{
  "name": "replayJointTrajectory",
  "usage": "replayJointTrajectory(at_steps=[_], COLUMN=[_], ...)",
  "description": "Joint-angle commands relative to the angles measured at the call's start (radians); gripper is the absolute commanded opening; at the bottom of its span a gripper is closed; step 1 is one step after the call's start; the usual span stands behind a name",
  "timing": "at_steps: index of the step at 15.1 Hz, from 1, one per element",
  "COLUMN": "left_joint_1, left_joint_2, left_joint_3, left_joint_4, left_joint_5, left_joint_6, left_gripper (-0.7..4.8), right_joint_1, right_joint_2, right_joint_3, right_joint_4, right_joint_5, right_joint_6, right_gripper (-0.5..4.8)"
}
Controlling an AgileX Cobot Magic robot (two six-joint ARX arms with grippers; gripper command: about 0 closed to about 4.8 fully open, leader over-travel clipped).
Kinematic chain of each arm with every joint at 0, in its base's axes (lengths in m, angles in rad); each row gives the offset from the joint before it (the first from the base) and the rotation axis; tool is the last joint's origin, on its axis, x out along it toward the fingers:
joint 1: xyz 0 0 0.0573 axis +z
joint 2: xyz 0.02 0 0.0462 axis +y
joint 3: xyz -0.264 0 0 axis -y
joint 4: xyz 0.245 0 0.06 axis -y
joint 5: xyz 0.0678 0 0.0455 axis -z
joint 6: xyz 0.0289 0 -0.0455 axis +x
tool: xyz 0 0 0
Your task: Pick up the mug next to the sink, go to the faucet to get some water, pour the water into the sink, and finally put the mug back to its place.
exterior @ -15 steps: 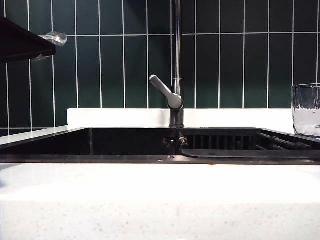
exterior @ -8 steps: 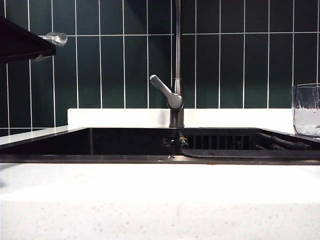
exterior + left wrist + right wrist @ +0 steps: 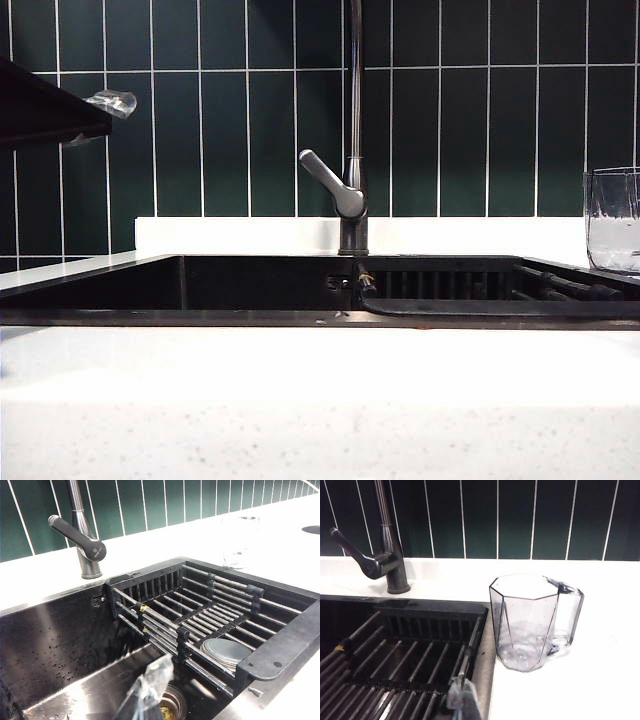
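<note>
The clear faceted mug (image 3: pixel 612 220) stands on the white counter at the far right, beside the black sink (image 3: pixel 250 285). In the right wrist view the mug (image 3: pixel 525 622) is upright with its handle turned away from the sink, and my right gripper (image 3: pixel 462 695) is shut and empty over the sink's rim, short of the mug. The dark faucet (image 3: pixel 352 200) rises behind the basin's middle, lever angled left. My left gripper (image 3: pixel 110 102) hangs high at the left, shut and empty; its wrist view shows its tips (image 3: pixel 150 685) above the basin floor, far from the faucet (image 3: pixel 82 535).
A ribbed black drainer rack (image 3: pixel 200 620) fills the sink's right half, with a round grey plug (image 3: pixel 225 650) inside it and the drain (image 3: pixel 172 705) near the left gripper. Green tiled wall (image 3: pixel 450 130) stands close behind. White speckled counter (image 3: pixel 320 400) runs along the front.
In the exterior view the left gripper's tip and arm have dipped slightly. The mug, faucet and right gripper have not visibly moved.
</note>
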Motion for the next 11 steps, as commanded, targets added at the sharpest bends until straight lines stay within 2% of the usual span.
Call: replayJointTrajectory(at_steps=[1,3,4,5,6,8,9,11], left_joint_1=[0.001,0.137,0.235,0.293,0.402,0.514,0.595,0.685], left_joint_2=[-0.064,-0.126,-0.161,-0.190,-0.263,-0.366,-0.383,-0.383], left_joint_3=[0.003,0.003,0.003,0.003,0.003,0.003,0.003,0.003], left_joint_4=[-0.035,-0.039,-0.044,-0.055,-0.104,-0.196,-0.222,-0.243], left_joint_5=[0.001,-0.018,-0.018,-0.018,-0.015,0.014,0.081,0.230], left_joint_6=[0.003,-0.043,-0.042,-0.042,-0.042,-0.042,-0.042,-0.043], left_gripper=[-0.03,-0.03,-0.03,-0.03,-0.03,-0.03,-0.03,-0.03], right_joint_1=[0.001,0.000,0.000,-0.001,0.001,0.000,0.000,0.001], right_joint_2=[0.000,0.000,0.000,0.000,0.000,0.000,0.000,0.000], right_joint_3=[-0.006,-0.006,-0.006,-0.006,-0.006,-0.006,-0.006,-0.006], right_joint_4=[0.012,0.008,0.008,0.008,0.008,0.008,0.007,0.005], right_joint_5=[0.000,0.001,0.001,0.001,0.001,0.001,0.001,0.002], right_joint_6=[-0.003,-0.003,-0.003,-0.003,-0.003,-0.003,-0.003,-0.003], right_gripper=[-0.06,-0.05,-0.05,-0.06,-0.06,-0.05,-0.05,-0.05])
